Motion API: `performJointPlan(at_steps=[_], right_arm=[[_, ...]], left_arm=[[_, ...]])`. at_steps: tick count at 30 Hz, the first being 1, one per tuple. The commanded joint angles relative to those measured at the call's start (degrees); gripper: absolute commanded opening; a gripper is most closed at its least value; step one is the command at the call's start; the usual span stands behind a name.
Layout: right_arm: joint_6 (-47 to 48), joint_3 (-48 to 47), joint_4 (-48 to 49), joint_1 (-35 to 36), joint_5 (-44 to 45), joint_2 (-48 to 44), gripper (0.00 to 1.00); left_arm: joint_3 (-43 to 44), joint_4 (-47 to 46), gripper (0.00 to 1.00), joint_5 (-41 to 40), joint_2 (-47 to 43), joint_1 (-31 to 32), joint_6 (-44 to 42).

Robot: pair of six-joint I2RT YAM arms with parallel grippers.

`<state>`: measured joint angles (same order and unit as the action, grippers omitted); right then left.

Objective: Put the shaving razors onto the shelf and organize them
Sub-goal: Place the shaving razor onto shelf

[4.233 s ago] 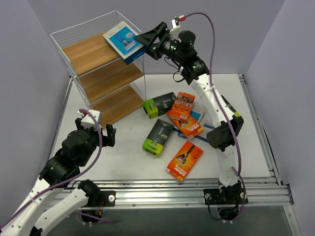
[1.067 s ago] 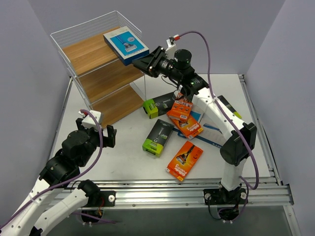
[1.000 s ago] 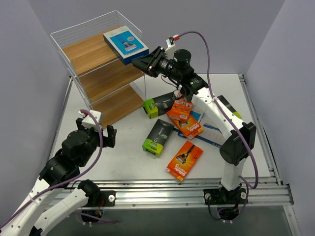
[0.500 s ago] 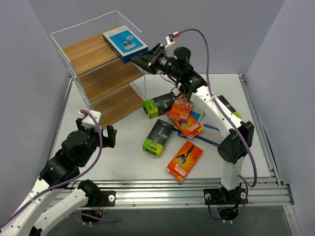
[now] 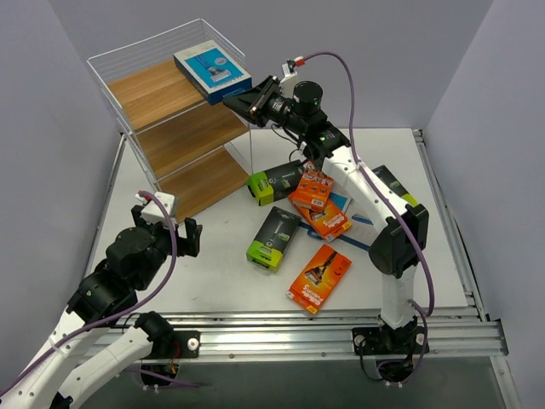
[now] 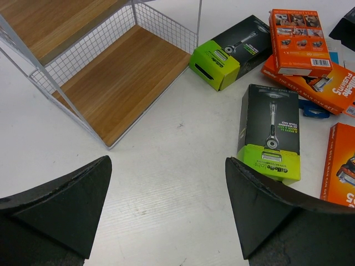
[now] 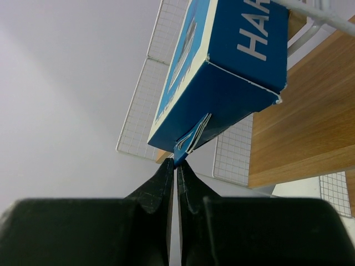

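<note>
A blue-and-white razor pack (image 5: 213,70) lies on the top tier of the shelf (image 5: 157,92), at its right front corner and partly over the wire rim. My right gripper (image 5: 230,100) is shut, its tips against the near end of that pack. In the right wrist view the shut gripper (image 7: 176,162) touches a loose flap under the blue pack (image 7: 222,72). My left gripper (image 6: 167,162) hangs open over bare table, in front of the shelf's bottom board (image 6: 127,77). It holds nothing.
Loose packs lie on the table right of the shelf: three black-and-lime ones (image 5: 274,183) (image 5: 272,237) and three orange ones (image 5: 313,185) (image 5: 324,220) (image 5: 319,277). Grey walls stand close behind and beside the shelf. A metal rail (image 5: 341,328) runs along the near edge.
The right gripper has closed fully and moved down and left against the blue pack, which has slid a little further left onto the top tier. The left arm has not moved.
</note>
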<state>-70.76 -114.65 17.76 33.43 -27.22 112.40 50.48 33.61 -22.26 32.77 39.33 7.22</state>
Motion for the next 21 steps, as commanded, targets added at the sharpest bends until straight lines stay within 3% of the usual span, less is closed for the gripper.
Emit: performJointPlan(at_steps=[1,21], right_arm=[[-1.3,-2.6,5.8,0.2,1.7,0.4,0.0],[-4.3,-6.5,11.2,0.9,4.0,5.7,0.0]], left_arm=[[0.1,-2.0,0.93,-0.1,-0.5,0.3,-0.5],[-0.1,-2.1,0.92,-0.2,-0.5,0.7,-0.5]])
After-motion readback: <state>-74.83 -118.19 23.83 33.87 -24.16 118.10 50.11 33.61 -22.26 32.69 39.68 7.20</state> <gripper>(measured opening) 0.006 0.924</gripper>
